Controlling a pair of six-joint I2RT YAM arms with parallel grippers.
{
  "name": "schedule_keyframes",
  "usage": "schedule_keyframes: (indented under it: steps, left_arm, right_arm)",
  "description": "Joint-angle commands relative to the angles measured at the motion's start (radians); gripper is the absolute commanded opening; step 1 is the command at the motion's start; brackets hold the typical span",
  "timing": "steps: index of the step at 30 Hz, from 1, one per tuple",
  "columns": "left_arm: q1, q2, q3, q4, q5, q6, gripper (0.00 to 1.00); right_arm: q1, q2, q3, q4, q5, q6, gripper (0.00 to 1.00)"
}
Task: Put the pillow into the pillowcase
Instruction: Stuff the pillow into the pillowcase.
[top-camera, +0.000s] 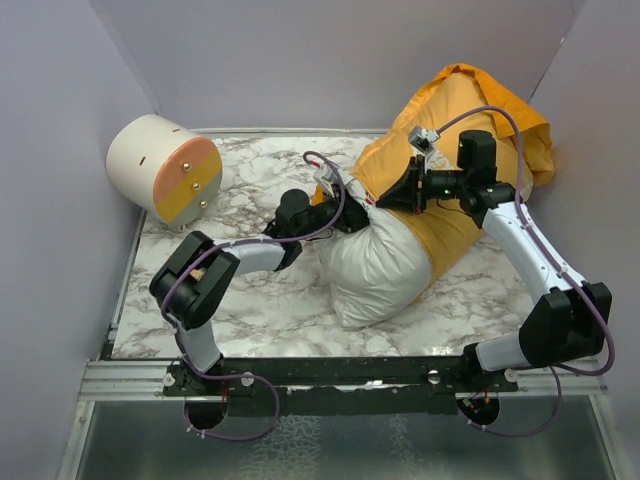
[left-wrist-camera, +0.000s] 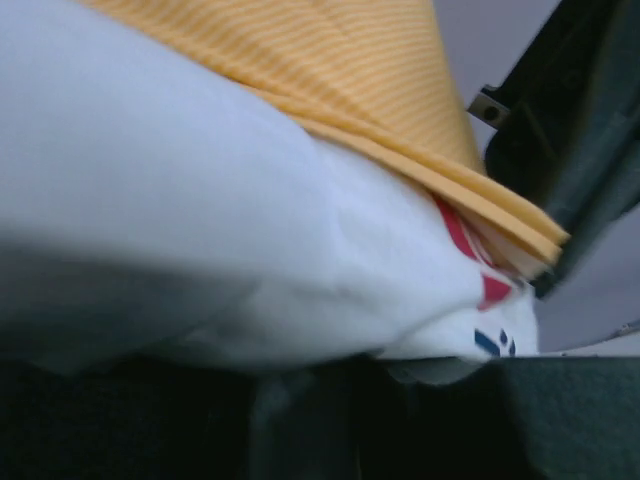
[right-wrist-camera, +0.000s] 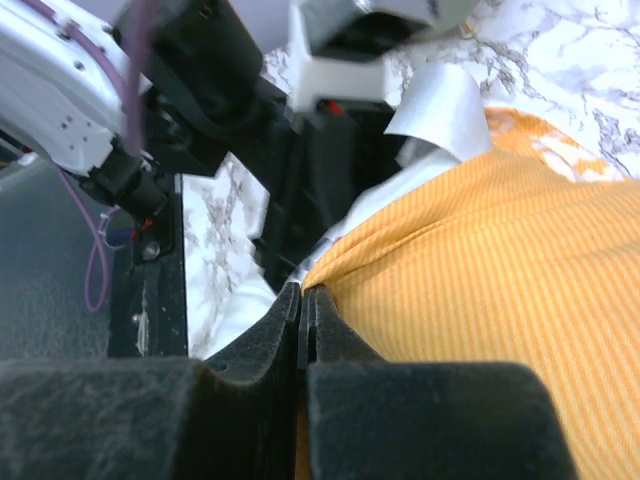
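While the pillow (top-camera: 375, 270) lay half sheathed, its near end bare on the table (top-camera: 250, 320), we had our right gripper (right-wrist-camera: 302, 300) pinched on the hem of the pillowcase (top-camera: 470, 100), could not tell whether our left gripper (top-camera: 345, 215) beside it held anything, and judged the hem needed drawing nearward over that bare end.

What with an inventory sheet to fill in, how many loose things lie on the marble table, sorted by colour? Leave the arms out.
White: 1, the pillow
Orange-yellow: 1, the pillowcase
Cream and orange: 1, the cylinder
Total: 3
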Motion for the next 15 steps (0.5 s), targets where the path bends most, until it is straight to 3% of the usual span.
schedule_keyframes:
  steps: [1,4,10,15]
  left_arm:
    - [0.029,-0.149,-0.133,0.156,-0.065,0.033,0.47]
    - [0.057,-0.252,-0.229,0.131,-0.020,0.040,0.57]
    - [0.068,-0.508,-0.303,-0.178,-0.024,0.181,0.59]
    - [0.064,-0.688,-0.278,-0.375,-0.048,0.253,0.62]
  right_arm:
    - [0.013,-0.037,0.001,-0.272,-0.097,-0.153,0.01]
    - [0.009,-0.043,-0.022,-0.269,-0.032,-0.189,0.01]
    - [0.007,-0.036,-0.023,-0.259,-0.009,-0.196,0.01]
    - [0.006,-0.029,-0.019,-0.257,-0.025,-0.194,0.01]
